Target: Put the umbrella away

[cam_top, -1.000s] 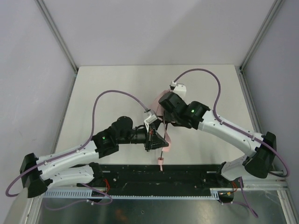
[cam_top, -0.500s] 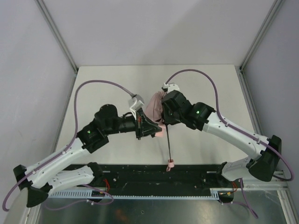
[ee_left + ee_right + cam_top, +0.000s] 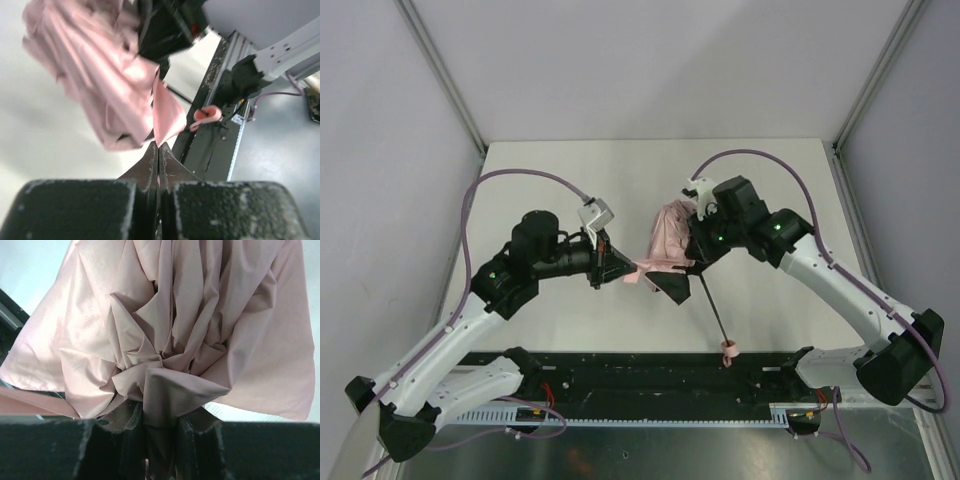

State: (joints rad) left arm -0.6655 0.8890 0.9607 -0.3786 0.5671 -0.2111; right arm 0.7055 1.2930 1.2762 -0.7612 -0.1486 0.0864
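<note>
The umbrella's pale pink fabric point(image 3: 668, 238) hangs bunched in mid-air over the table's middle. Its thin black shaft point(image 3: 713, 311) slants down to the right, to the small pink handle point(image 3: 730, 351) near the black rail. My right gripper point(image 3: 688, 258) is shut on the gathered fabric point(image 3: 175, 320); folds fill the space between its fingers point(image 3: 131, 432). My left gripper point(image 3: 631, 270) is shut on the tip of a thin pink flap point(image 3: 165, 112) that stretches from the fabric bundle point(image 3: 95, 75). The handle point(image 3: 207, 114) shows beyond it.
The white table point(image 3: 560, 190) is walled by grey panels at the back and sides. A black rail point(image 3: 620, 375) runs along the near edge between the arm bases. Purple cables point(image 3: 520, 180) loop above both arms.
My left gripper has pulled back to the left, drawing the flap taut. My right gripper has stayed roughly in place with the fabric. The shaft now slants and the handle has swung right.
</note>
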